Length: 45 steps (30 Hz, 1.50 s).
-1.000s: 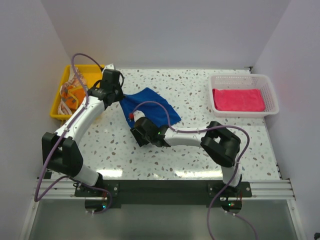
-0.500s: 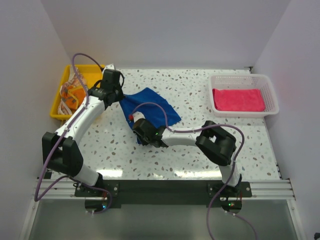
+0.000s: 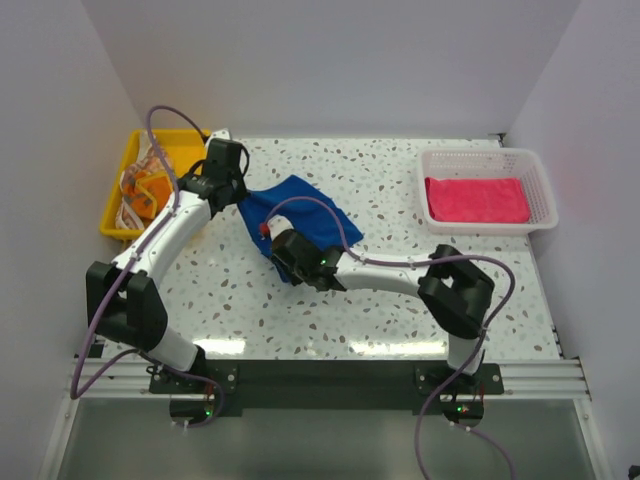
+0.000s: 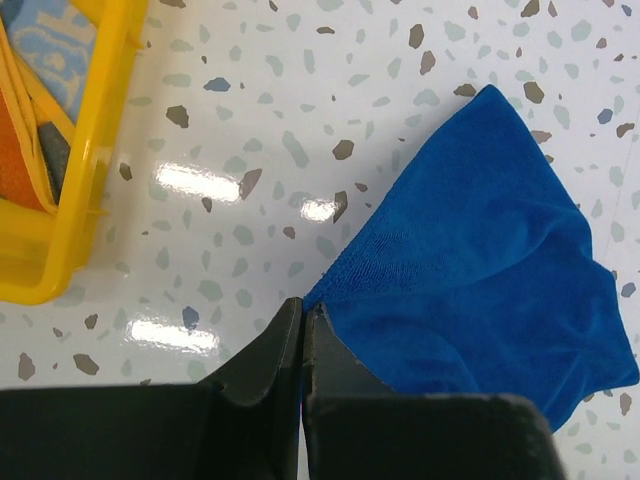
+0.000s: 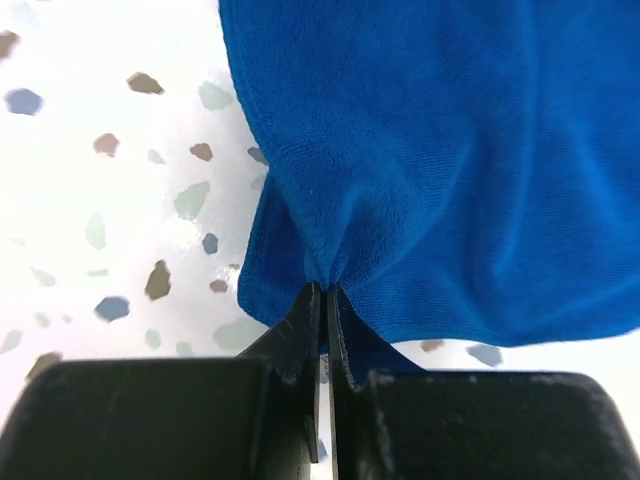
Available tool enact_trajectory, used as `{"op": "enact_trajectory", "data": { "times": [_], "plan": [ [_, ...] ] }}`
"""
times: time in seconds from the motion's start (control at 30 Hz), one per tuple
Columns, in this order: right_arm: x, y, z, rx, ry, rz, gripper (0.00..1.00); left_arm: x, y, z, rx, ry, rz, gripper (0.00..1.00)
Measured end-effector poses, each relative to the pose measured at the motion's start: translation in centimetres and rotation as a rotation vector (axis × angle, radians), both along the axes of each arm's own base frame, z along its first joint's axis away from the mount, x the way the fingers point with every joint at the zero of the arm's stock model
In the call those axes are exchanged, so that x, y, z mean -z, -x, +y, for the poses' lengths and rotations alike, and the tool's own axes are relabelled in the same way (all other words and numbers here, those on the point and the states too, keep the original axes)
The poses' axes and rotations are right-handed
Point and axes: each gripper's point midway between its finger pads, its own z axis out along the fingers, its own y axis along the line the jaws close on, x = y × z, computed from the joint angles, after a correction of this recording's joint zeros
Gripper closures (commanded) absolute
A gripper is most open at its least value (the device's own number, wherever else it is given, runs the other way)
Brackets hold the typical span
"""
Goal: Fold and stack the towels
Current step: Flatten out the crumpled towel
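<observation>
A royal blue towel [image 3: 305,215] lies rumpled on the speckled table, left of centre. My left gripper [image 4: 304,308] is shut on its far left corner, the blue towel [image 4: 480,270] spreading away to the right. My right gripper [image 5: 322,290] is shut on the near edge of the blue towel [image 5: 440,150], the cloth puckered between its fingers. In the top view the left gripper [image 3: 243,197] and right gripper [image 3: 275,243] stand close together at the towel's left side. A hot pink towel [image 3: 476,199] lies folded in the white basket. Orange towels [image 3: 148,189] sit in the yellow tray.
The yellow tray [image 3: 116,222] stands at the table's far left, its rim [image 4: 80,200] close to my left gripper. The white mesh basket [image 3: 541,190] stands at the far right. White walls close in the table on three sides.
My right gripper has closed on the near edge of the blue towel, and its arm has shifted slightly forward and right. The left arm has kept its hold and place.
</observation>
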Motion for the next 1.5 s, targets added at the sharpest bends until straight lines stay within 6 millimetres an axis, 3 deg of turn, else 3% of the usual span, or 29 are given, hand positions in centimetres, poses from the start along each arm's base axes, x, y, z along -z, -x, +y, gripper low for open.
{"op": "enact_trajectory", "data": {
  "times": [0.17,0.27,0.5,0.63,0.67,0.77,0.87,1.17,1.5],
  "plan": [
    [-4.4,-0.5,-1.4,-0.025,-0.031,-0.030,1.00,0.0,0.0,0.1,-0.003,-0.005,0.000,1.00],
    [-5.2,-1.4,-2.8,-0.004,-0.043,-0.018,1.00,0.7,0.2,0.1,0.001,-0.004,0.010,1.00],
    [-0.1,-3.2,-8.3,0.099,-0.024,0.151,0.98,4.6,1.6,-1.0,0.050,0.025,0.100,1.00],
    [1.5,-3.1,-8.3,0.115,-0.032,0.204,0.89,6.2,1.6,-2.4,0.081,0.058,0.136,1.00],
    [1.7,-3.1,-8.2,0.117,-0.037,0.213,0.82,6.5,1.6,-2.8,0.090,0.065,0.143,1.00],
    [1.8,-3.1,-8.0,0.129,-0.050,0.219,0.66,7.3,1.6,-3.6,0.106,0.075,0.163,1.00],
    [1.7,-3.4,-8.0,0.141,-0.063,0.217,0.60,7.8,1.3,-4.4,0.124,0.081,0.176,1.00],
    [1.0,-4.6,-7.7,0.161,-0.063,0.177,0.62,6.6,0.2,-5.2,0.135,0.091,0.144,1.00],
    [1.0,-5.8,-9.7,0.205,0.030,0.102,0.66,6.4,0.0,-4.8,0.120,0.074,0.136,1.00]
  ]
}}
